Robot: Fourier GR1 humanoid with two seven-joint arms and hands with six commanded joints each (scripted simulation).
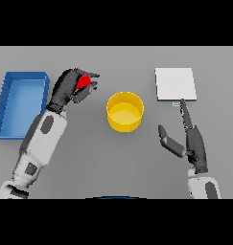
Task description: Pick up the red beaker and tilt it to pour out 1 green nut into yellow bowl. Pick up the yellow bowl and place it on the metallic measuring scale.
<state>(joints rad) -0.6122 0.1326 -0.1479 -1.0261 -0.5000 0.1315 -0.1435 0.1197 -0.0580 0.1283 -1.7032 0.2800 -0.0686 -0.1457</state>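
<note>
Left hand (pixel 70 88) curled round red beaker (pixel 82 83), held up left of yellow bowl (pixel 124 111), w/ clear gap between the two. Only a small red patch showing between dark fingers; beaker's mouth, tilt angle & contents hidden. Green nut not visible anywhere, neither in beaker nor in bowl; bowl's inside looks plain yellow, so pour judged not yet done.

Right hand (pixel 192 141) low on right side of grey table (pixel 113 162), fingers straight, thumb spread wide, holding nothing. One fingertip reaching up to near edge of metallic measuring scale (pixel 175 83), close to its small display strip; touching or just short, can't tell. Scale well apart from bowl, to bowl's right. Blue bin (pixel 7 103) at far left, beside left forearm, partly cut off by view edge.

Risks from here:
- Beaker not over bowl. Tilting now likely drops nut on table short of rim; needs moving rightward first.
- Grip covers most of beaker, so can't judge how firm; slip during tilt possible.
- Too steep a tilt could spill more than 1 nut, count inside unknown.
- Beaker swinging in low could knock bowl's rim & shift it.
- Right fingertip so near scale could nudge it when hand moves off for bowl.
- Bowl wide for one hand; rim pinch may let it tip on way to scale.
</note>
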